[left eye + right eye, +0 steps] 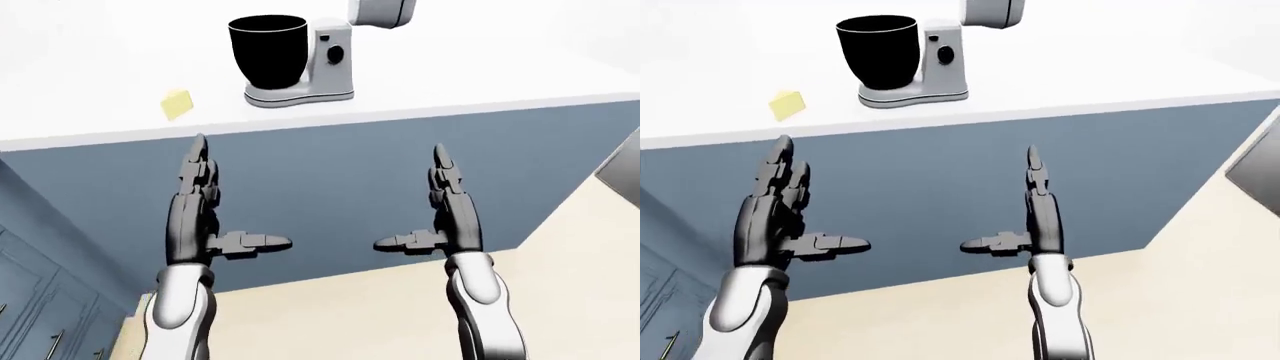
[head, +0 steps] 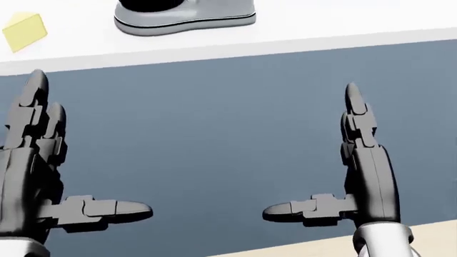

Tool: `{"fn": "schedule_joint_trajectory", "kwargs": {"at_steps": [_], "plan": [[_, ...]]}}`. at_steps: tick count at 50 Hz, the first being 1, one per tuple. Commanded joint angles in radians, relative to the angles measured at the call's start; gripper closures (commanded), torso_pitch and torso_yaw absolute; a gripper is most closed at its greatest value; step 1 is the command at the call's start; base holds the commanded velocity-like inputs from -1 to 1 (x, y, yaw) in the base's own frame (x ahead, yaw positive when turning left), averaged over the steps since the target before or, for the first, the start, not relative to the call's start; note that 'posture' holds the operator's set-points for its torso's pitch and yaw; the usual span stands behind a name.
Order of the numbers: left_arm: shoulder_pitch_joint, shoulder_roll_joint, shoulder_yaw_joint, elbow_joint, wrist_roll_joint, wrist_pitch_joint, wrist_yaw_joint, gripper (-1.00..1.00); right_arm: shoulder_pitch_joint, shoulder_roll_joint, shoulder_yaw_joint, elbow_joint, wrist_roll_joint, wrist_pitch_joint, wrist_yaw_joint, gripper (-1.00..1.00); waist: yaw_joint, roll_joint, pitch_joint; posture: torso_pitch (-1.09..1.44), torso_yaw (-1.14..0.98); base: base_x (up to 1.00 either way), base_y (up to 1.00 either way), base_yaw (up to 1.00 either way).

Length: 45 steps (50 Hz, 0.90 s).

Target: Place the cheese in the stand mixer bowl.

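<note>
Both hands empty, cheese waiting on the surface.
Left-eye view: cheese (image 1: 177, 103) lies left of the mixer (image 1: 330, 60) and its bowl (image 1: 267, 50) — likely light, firm, best pinched across its flat sides. Head view: left hand (image 2: 43, 176) and right hand (image 2: 350, 176) — fingers close together, thumbs turned inward, held below the surface (image 2: 321, 21).

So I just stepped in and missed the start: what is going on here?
Nothing is being handled yet. The left robot hand and the right robot hand are both open and empty, held up before the blue-grey cabinet face. On the white countertop above, the small yellow cheese wedge lies to the left of the grey stand mixer with its black bowl, apart from it.
</note>
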<state>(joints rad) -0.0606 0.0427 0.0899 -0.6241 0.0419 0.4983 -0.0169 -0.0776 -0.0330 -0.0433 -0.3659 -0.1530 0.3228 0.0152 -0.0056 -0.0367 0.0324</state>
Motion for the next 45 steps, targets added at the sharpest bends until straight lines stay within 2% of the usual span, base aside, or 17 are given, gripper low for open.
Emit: {"fn": "schedule_joint_trajectory", "kwargs": {"at_steps": [1,6,8,12,17,19,21,22,24,30,32,34,35,36,39,43,45], "plan": [[-0.022,0.008,0.018,-0.047,0.004,-0.035,0.008,-1.00,-0.029,0.002,0.014,-0.048,0.002,-0.034,0.002,-1.00,0.007,0.003,-0.018,0.00,0.00,0.12,0.00,0.00],[-0.020,0.008,0.017,-0.042,0.005,-0.040,0.008,-1.00,-0.028,0.001,0.013,-0.041,0.004,-0.042,0.002,-1.00,0.002,0.064,0.000,0.00,0.00,0.11,0.00,0.00],[-0.019,0.008,0.018,-0.038,0.005,-0.045,0.008,-1.00,-0.029,0.001,0.013,-0.038,0.004,-0.044,0.003,-1.00,-0.001,0.122,-0.017,0.00,0.00,0.11,0.00,0.00],[-0.015,0.007,0.019,-0.040,0.004,-0.046,0.007,-1.00,-0.026,0.002,0.014,-0.038,0.004,-0.047,0.002,-1.00,0.012,0.101,-0.008,0.00,0.00,0.12,0.00,0.00],[-0.010,0.006,0.019,-0.035,0.004,-0.055,0.007,-1.00,-0.023,0.003,0.016,-0.040,0.003,-0.048,0.002,-1.00,0.015,0.054,-0.009,0.00,0.00,0.12,0.00,0.00],[-0.010,0.007,0.021,-0.035,0.002,-0.055,0.007,-1.00,-0.022,0.004,0.017,-0.039,0.002,-0.049,0.002,-1.00,0.018,0.023,-0.007,0.00,0.00,0.12,0.00,0.00],[-0.009,0.007,0.022,-0.032,0.003,-0.058,0.007,-1.00,-0.023,0.004,0.018,-0.038,0.002,-0.050,0.001,-1.00,0.017,-0.039,-0.025,0.00,0.00,0.12,0.00,0.00],[-0.006,0.007,0.021,-0.032,0.003,-0.060,0.007,-1.00,-0.022,0.005,0.019,-0.041,0.001,-0.048,0.001,-1.00,0.006,-0.006,-0.017,0.00,0.00,0.12,0.00,0.00],[-0.006,0.007,0.022,-0.034,0.003,-0.058,0.006,-1.00,-0.024,0.004,0.018,-0.043,0.001,-0.045,0.001,-1.00,0.007,-0.013,-0.012,0.00,0.00,0.12,0.00,0.00],[-0.002,0.007,0.026,-0.055,0.000,-0.046,0.004,-1.00,-0.019,0.003,0.018,-0.077,-0.003,-0.024,0.006,-1.00,0.004,0.043,-0.001,0.00,0.00,0.11,0.00,0.00],[-0.004,0.008,0.030,-0.058,-0.002,-0.042,0.003,-1.00,-0.017,0.004,0.018,-0.083,-0.004,-0.022,0.006,-1.00,0.000,0.079,-0.001,0.00,0.00,0.12,0.00,0.00],[-0.001,0.008,0.030,-0.061,-0.003,-0.042,0.003,-1.00,-0.022,0.003,0.018,-0.076,-0.004,-0.024,0.006,-1.00,-0.001,0.133,-0.013,0.00,0.00,0.12,0.00,0.00],[-0.001,0.008,0.030,-0.062,-0.003,-0.041,0.003,-1.00,-0.022,0.004,0.018,-0.077,-0.004,-0.024,0.006,-1.00,0.011,0.093,-0.013,0.00,0.00,0.12,0.00,0.00],[-0.001,0.008,0.031,-0.062,-0.004,-0.042,0.003,-1.00,-0.022,0.004,0.020,-0.077,-0.005,-0.024,0.006,-1.00,0.004,0.108,-0.011,0.00,0.00,0.12,0.00,0.00],[0.000,0.008,0.033,-0.059,-0.004,-0.045,0.003,-1.00,-0.026,0.005,0.022,-0.071,-0.006,-0.026,0.005,-1.00,0.011,0.090,-0.015,0.00,0.00,0.12,0.00,0.00],[0.001,0.008,0.035,-0.049,-0.007,-0.054,0.002,-1.00,-0.028,0.007,0.023,-0.059,-0.007,-0.035,-0.001,-1.00,0.016,0.049,-0.009,0.00,0.00,0.12,0.00,0.00],[0.000,0.009,0.037,-0.050,-0.008,-0.053,0.002,-1.00,-0.027,0.007,0.023,-0.065,-0.007,-0.031,0.000,-1.00,0.018,0.013,-0.011,0.00,0.00,0.11,0.00,0.00]]}}
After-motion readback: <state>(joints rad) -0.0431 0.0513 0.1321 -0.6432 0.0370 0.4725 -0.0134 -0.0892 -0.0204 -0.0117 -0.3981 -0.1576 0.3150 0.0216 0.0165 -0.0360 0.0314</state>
